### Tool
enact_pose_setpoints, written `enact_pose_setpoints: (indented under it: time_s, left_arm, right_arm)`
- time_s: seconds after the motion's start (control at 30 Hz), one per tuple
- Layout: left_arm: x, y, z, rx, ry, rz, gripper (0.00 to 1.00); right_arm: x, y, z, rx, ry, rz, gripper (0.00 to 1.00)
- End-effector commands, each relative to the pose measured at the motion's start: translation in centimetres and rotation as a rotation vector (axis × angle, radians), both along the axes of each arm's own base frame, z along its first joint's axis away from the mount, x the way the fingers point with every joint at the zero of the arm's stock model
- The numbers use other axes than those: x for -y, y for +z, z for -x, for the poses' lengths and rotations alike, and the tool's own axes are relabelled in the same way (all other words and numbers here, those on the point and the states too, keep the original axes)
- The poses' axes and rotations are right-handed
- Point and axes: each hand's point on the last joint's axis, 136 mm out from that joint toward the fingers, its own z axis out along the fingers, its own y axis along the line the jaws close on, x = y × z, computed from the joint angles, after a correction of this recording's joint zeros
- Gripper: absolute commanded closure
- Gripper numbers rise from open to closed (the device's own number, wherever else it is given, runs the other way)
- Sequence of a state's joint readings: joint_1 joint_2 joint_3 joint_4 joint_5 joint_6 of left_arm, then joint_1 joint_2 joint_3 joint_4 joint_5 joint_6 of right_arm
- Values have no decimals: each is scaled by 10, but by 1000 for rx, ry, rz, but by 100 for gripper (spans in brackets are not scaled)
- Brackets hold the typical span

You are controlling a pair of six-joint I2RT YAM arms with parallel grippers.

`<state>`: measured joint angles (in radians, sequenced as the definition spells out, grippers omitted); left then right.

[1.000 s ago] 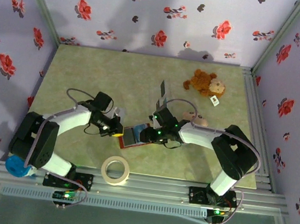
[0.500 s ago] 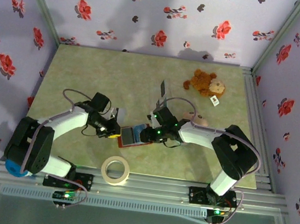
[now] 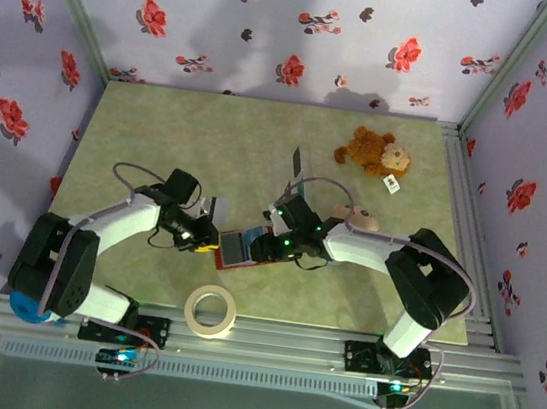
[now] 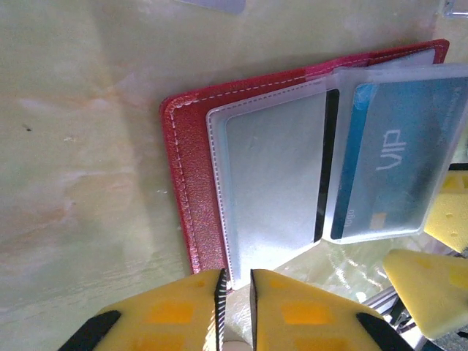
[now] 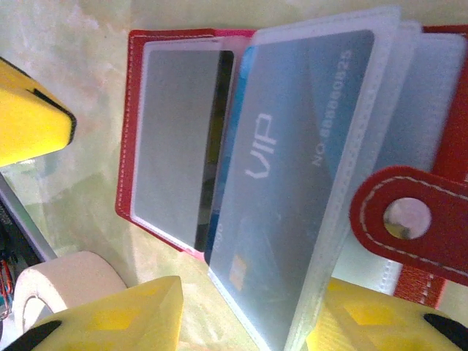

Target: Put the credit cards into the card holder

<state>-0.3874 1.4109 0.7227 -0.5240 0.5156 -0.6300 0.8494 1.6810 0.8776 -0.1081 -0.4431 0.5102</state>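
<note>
The card holder (image 3: 234, 250) is a red wallet lying open on the table between both grippers. Its clear sleeves fan up. One sleeve holds a teal credit card (image 5: 292, 168) marked VIP, which is also in the left wrist view (image 4: 387, 161). A dark card edge (image 4: 324, 168) shows in the flat sleeve beside it. My left gripper (image 4: 235, 285) sits at the wallet's near corner, jaws a narrow slit apart with bare table between them. My right gripper (image 5: 252, 322) stands open, its yellow fingers (image 5: 110, 322) on either side of the raised sleeves.
A masking tape roll (image 3: 211, 311) lies near the front edge. A clear slotted stand (image 3: 298, 172) with a card stands behind the wallet, and a grey card (image 3: 215, 204) lies by the left arm. A brown plush toy (image 3: 373, 153) and a pale one (image 3: 358, 216) sit at the back right.
My left gripper's jaws have parted slightly at the wallet's corner. The right gripper narrowed a little around the sleeves. The wallet stays in place.
</note>
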Motion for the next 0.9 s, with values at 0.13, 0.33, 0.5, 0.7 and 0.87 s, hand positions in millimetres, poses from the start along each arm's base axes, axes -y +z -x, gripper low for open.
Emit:
enact_pose_setpoints:
  time_s: [0.13,0.33,0.5,0.7,0.87]
  left_arm:
    - [-5,16,-7,33,45,18,72]
    - [2,23,-14,55,55,80,64]
    - [10,31,-24,84,70,140,60]
    - [11,30,-32,92,85,155,56]
    - [14,24,-35,89,92,183,55]
  right_arm:
    - [-17,25,-2,95,62,-3,49]
    - [-24,34,0,116,94,-41,47]
    - [-47,42,5,129,144,-94,47]
    - [-65,43,13,122,189,-133,46]
    - [-48,29,5,146,137,-28,49]
